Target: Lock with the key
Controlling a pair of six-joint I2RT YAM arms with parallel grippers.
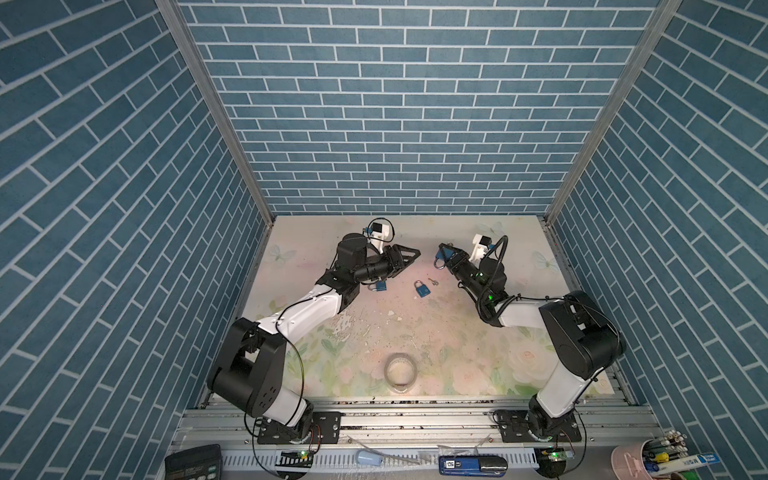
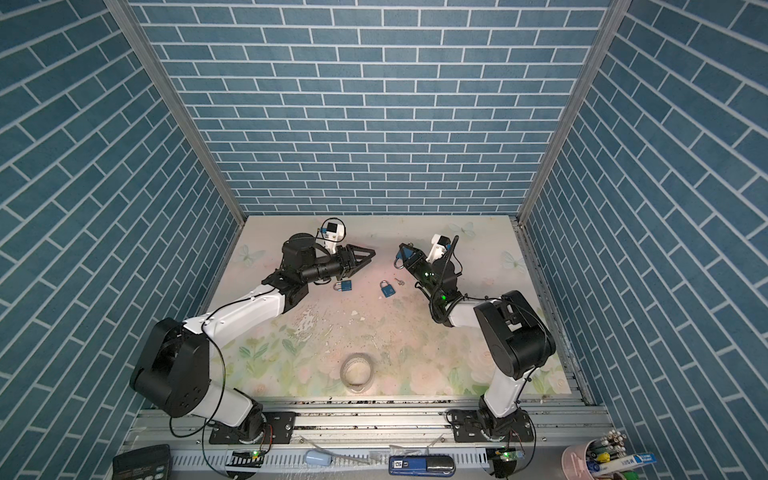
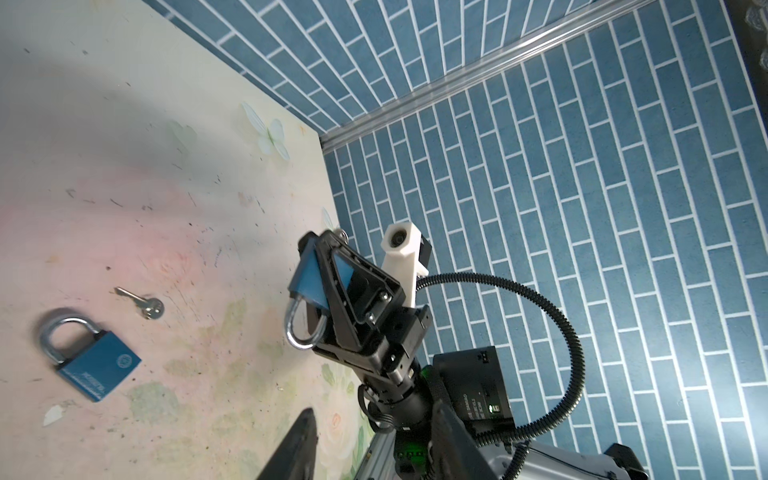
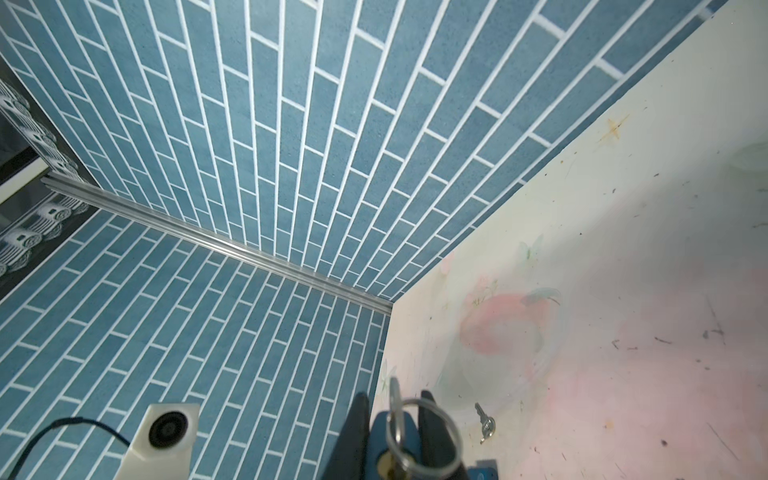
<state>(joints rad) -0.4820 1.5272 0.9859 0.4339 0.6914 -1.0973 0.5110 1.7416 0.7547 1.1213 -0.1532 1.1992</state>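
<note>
My right gripper (image 1: 443, 252) is shut on a blue padlock (image 3: 309, 278), which it holds above the table at the back right. The padlock's steel shackle (image 3: 297, 328) points down toward the table. A key (image 4: 394, 395) carrying a wire ring (image 4: 424, 432) sticks out of its keyhole, between the black fingers (image 4: 357, 432). My left gripper (image 1: 415, 253) hangs a short way left of the padlock and points at it. It is open, with nothing between its fingers (image 3: 303, 440). In both top views the two grippers face each other (image 2: 371, 253) (image 2: 405, 254).
Two more blue padlocks (image 1: 422, 288) (image 1: 379, 286) lie on the floral table (image 1: 436, 332) below the grippers. A loose key (image 1: 433, 281) lies beside the middle padlock. A tape roll (image 1: 400, 371) sits near the front edge. Brick-patterned walls enclose three sides.
</note>
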